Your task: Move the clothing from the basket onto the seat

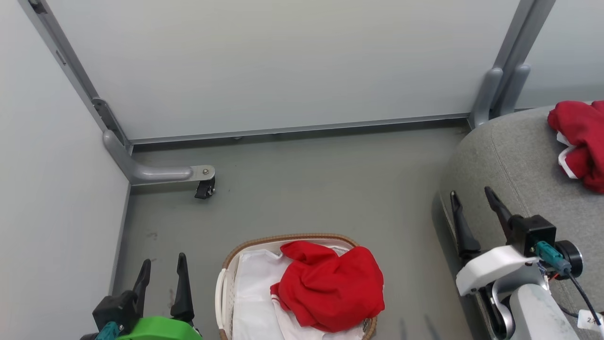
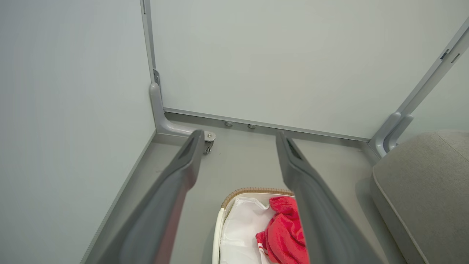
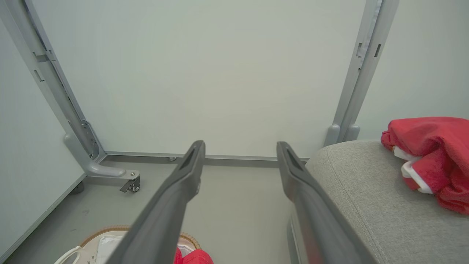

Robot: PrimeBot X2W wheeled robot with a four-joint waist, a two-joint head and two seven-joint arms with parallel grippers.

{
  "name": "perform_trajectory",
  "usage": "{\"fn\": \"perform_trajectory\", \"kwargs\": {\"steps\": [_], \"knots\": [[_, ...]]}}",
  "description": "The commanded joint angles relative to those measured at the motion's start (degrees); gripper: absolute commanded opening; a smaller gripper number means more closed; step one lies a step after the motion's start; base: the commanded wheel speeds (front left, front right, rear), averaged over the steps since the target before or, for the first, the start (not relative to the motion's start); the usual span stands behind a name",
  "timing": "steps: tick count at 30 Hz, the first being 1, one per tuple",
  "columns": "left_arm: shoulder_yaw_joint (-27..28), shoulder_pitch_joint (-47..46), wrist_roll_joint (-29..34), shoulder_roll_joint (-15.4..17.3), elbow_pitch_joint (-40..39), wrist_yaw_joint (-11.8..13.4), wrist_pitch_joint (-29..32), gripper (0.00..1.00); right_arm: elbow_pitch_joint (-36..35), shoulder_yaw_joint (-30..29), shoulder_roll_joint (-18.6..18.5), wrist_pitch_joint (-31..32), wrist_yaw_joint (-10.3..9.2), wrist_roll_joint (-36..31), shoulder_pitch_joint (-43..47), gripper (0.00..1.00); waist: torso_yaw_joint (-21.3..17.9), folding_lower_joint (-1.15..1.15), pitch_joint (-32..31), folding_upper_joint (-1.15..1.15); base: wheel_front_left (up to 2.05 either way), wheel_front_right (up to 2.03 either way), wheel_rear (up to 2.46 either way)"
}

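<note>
A bunched red garment [image 1: 332, 285] lies in the white basket [image 1: 225, 278] with the brown woven rim, on its white liner [image 1: 252, 288], at the bottom middle of the head view. A second red garment [image 1: 583, 139] with white trim rests on the grey seat [image 1: 509, 160] at the right. My left gripper [image 1: 161, 267] stands open above the floor, left of the basket, holding nothing. My right gripper [image 1: 472, 198] is open and empty over the seat's front left edge. The left wrist view shows the basket [image 2: 220, 227] and red garment [image 2: 285, 234] below the fingers; the right wrist view shows the seat [image 3: 366, 190] and its garment [image 3: 436, 154].
Pale partition panels enclose the grey floor [image 1: 321, 189] at the back and left. A grey metal foot with a small black caster [image 1: 205, 188] juts out at the back left corner. A grey post [image 1: 500, 89] stands behind the seat.
</note>
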Motion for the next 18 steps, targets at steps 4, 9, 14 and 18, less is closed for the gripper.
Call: {"fn": "perform_trajectory", "kwargs": {"steps": [4, 9, 14, 18], "knots": [[0.59, 1.84, 0.37, -0.23, 0.18, -0.59, 0.03, 1.0, -1.09, 0.83, -0.17, -0.14, -0.06, 2.07, 3.46, 1.0, 1.21, 0.01, -0.91, 0.0, 0.0, 0.0, 0.0], [1.16, 2.19, 0.3, -0.35, 0.61, -0.71, 0.03, 1.0, -1.99, 1.29, -0.15, -0.14, -0.06, 2.95, 5.77, 1.0, 1.38, 0.01, -1.32, 0.0, 0.0, 0.0, 0.0], [1.69, 1.98, 0.27, -0.43, 0.82, -0.89, 0.03, 1.0, -1.61, 1.97, -0.14, -0.14, -0.06, 2.88, 6.39, 1.0, 1.12, 0.01, -1.51, 0.0, 0.0, 0.0, 0.0], [1.46, 1.83, -0.16, -0.44, 1.19, -1.01, 0.03, 1.0, -1.17, 2.49, -0.14, -0.14, -0.06, 2.54, 6.38, 1.0, 0.89, 0.01, -1.6, 0.0, 0.0, 0.0, 0.0]]}}
